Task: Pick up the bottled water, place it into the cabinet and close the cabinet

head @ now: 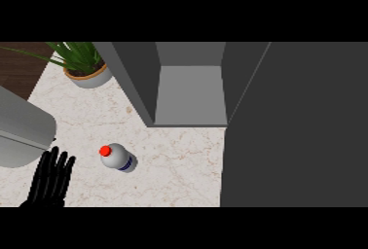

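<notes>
The bottled water [118, 158] stands upright on the marble counter [173, 165], a white bottle with a red cap and a blue label band. My left hand [50, 181] rests open at the lower left, fingers straight and pointing up, a short way left of the bottle and not touching it. The grey cabinet [188, 92] stands open at the back, its inner shelf bare. Its open door [295, 126] is a large dark panel filling the right side. My right hand does not show in the view.
A potted green plant [84, 68] stands at the back left. A grey rounded appliance [22, 129] sits at the left edge, just above my left hand. Dark wood [18, 61] shows beyond the counter's far left corner.
</notes>
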### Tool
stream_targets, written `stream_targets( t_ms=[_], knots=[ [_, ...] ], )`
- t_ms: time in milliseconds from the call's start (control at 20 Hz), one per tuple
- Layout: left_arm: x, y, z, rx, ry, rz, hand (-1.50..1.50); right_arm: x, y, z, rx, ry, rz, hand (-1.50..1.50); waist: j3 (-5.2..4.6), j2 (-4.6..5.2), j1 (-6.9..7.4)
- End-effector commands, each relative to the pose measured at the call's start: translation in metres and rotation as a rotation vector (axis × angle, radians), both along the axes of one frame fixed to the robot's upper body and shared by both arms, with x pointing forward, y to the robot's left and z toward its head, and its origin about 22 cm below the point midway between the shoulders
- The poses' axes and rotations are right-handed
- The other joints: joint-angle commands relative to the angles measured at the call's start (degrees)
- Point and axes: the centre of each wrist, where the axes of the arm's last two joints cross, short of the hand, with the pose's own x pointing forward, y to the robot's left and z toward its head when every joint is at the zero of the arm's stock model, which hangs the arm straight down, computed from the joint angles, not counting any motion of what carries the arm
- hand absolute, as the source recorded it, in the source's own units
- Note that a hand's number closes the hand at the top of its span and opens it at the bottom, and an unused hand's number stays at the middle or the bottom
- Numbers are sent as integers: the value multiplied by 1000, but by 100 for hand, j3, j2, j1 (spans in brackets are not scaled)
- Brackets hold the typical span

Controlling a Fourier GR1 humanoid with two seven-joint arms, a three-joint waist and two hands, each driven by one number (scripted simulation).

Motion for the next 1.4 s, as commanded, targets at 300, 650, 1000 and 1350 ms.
stream_targets(
  t_ms=[300, 650, 1000, 1350],
  knots=[
    [17, 26, -49, 25, 69, -13, -150, -10, 4, -5, 2, -9, -4, -150, 0, 0, -8],
    [37, 27, -80, -29, 129, 23, -150, -21, -4, 5, -1, -5, 6, -150, 0, 0, -19],
    [58, 33, -131, -124, 176, -11, -150, -17, -7, 8, 18, -13, 12, -150, -4, 12, -38],
    [60, 47, -150, -155, 185, -34, -150, -22, -21, 1, -6, 10, 9, -150, -2, 8, -35]
  ],
)
